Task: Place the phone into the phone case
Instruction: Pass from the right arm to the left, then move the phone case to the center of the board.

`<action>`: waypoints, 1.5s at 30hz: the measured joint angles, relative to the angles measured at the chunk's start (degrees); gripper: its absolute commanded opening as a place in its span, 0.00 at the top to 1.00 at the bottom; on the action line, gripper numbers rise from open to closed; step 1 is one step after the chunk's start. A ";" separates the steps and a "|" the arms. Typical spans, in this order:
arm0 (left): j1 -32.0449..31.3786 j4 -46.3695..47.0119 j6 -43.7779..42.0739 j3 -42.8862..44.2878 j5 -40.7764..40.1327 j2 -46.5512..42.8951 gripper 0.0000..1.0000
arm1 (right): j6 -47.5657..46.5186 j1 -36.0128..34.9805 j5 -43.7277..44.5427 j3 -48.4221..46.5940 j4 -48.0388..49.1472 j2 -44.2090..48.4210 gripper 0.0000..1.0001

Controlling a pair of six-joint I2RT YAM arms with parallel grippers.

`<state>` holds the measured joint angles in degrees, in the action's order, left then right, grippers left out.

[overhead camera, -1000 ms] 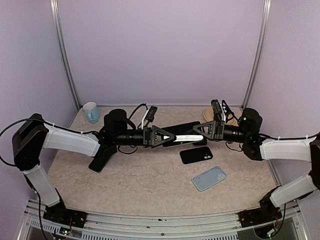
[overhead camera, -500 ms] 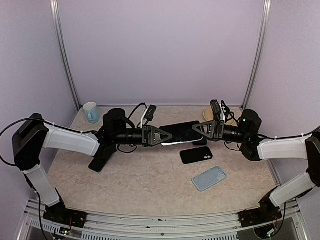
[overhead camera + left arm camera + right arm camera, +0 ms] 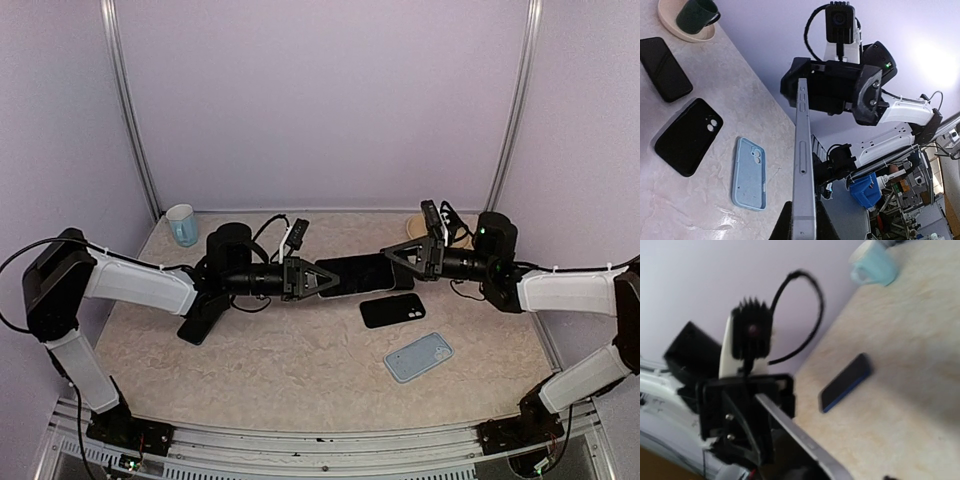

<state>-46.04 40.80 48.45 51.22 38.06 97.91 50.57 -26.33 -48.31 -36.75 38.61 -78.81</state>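
A phone (image 3: 360, 273) with a pale metal edge (image 3: 803, 165) hangs above the table between my two arms. My left gripper (image 3: 322, 281) is shut on its near end, both black fingers (image 3: 785, 225) pressed to its faces. My right gripper (image 3: 395, 258) faces it with its jaws spread (image 3: 832, 92); the phone's far end still lies between them, untouched. The right wrist view is blurred and shows the phone's edge (image 3: 800, 435) running diagonally. A black phone case (image 3: 392, 310) (image 3: 687, 136) and a light blue phone case (image 3: 418, 356) (image 3: 749, 173) lie open side up on the table to the right.
A second black phone (image 3: 664, 67) lies flat under the held one. Another dark phone (image 3: 205, 318) (image 3: 845, 382) lies beneath my left arm. A pale blue mug (image 3: 182, 224) stands at the back left, a dark green mug on a saucer (image 3: 695, 15) at the back right.
My left gripper has closed on the phone's left end. My right gripper, which held the other end, has opened. The phone has turned, so less of its pale side faces up.
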 measured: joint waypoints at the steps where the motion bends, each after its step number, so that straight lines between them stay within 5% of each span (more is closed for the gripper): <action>1: 0.20 -0.74 -0.11 -0.46 -0.52 -0.22 1.00 | -1.20 0.52 0.48 -0.76 -2.40 0.28 0.17; 12: 2.36 -7.58 -2.10 -4.39 -6.10 -5.53 1.00 | -15.98 5.57 13.38 -11.65 -31.93 0.96 0.09; 19: 2.86 -12.70 -2.62 -4.39 -9.68 -5.68 1.00 | -20.11 6.38 21.03 -14.34 -41.00 -6.36 0.07; 45: 3.58 -19.06 -2.84 -4.94 -14.45 -5.70 1.00 | -24.52 8.72 24.35 -14.95 -45.20 -20.24 0.03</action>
<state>-42.46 21.74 45.60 46.28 23.62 92.20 26.04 -17.61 -23.97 -51.70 -6.59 -99.04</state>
